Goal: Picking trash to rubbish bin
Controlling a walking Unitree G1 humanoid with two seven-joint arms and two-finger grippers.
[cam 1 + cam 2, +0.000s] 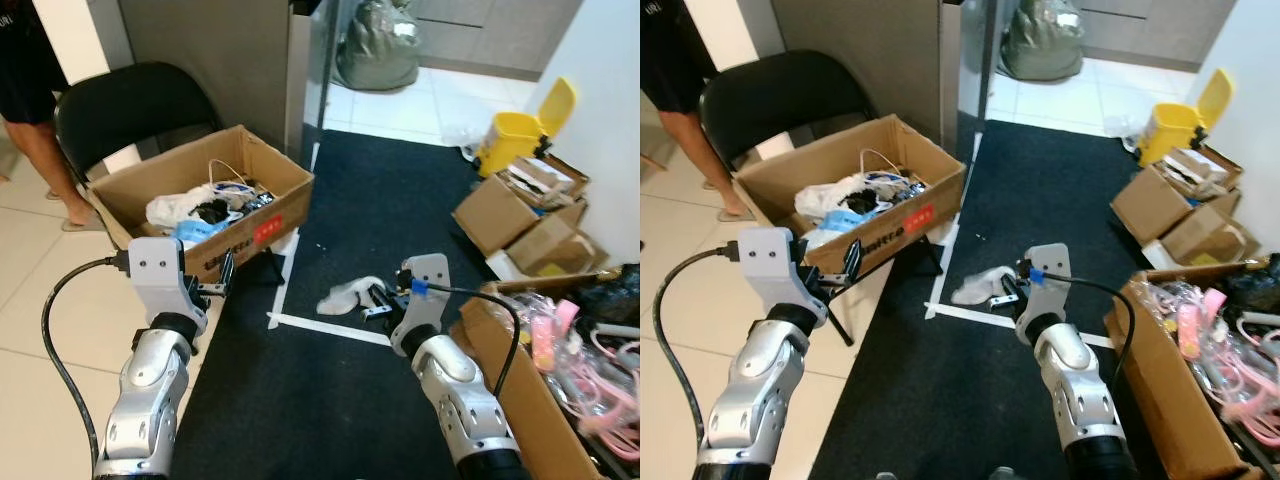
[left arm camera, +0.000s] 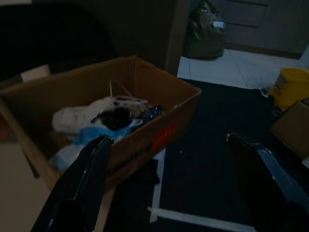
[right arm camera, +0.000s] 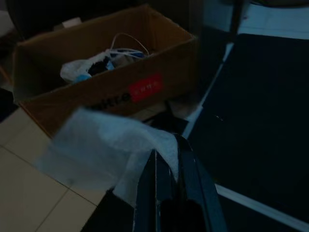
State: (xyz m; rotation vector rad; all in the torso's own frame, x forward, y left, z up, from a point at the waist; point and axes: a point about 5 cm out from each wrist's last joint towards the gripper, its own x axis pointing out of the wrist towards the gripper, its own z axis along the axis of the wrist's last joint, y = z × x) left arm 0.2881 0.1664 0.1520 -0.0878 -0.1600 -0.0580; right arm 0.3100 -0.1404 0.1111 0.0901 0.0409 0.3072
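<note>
**Right pincer carries a wrapper, box ahead**

The right pincer [image 3: 166, 169] is clamped on a pale, crumpled wrapper [image 3: 108, 145], its two fingers pressed together over one edge so the rest hangs loose and blurred in front of the wrist camera. In the eye views the wrapper [image 1: 350, 296] shows just ahead of that arm, above the black mat [image 1: 400, 200] and a strip of white tape [image 1: 325, 328]; whether it touches the mat I cannot tell. It is probably held low and forward to keep it clear of the arm on the way to a bin.

The left pincer [image 2: 169, 183] hangs with its fingers wide apart, holding nothing, pointed at the box [image 1: 265, 215] that already holds bags and cables and rests on a chair [image 1: 130, 105], likely the drop point. A yellow bin [image 1: 522, 135] stands well apart by the far wall.

A person [image 1: 35, 90] at the upper left is cut off by the frame. Both wrist views are dark, and the box's contents are hard to sort out.
</note>
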